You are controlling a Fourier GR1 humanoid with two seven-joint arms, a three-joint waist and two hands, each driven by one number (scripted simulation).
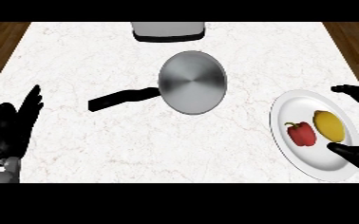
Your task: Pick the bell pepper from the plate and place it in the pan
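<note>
Over the right rim of the plate (293,108): fingertips (341,148) of right hand (348,90), spread wide, seemingly holding nothing. Just left of them, on the plate, lemon (329,125), then bell pepper (301,133). Farther left, pan (193,82), well apart. At left edge, left hand (15,121), open, fingers up, resting.

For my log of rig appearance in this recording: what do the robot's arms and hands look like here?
Both hands are plain black, with slim tapering fingers and no visible markings. The left hand shows most fully, a patch of grey forearm below it. Of the right hand only black fingertips show at the right edge. No cables visible.
</note>
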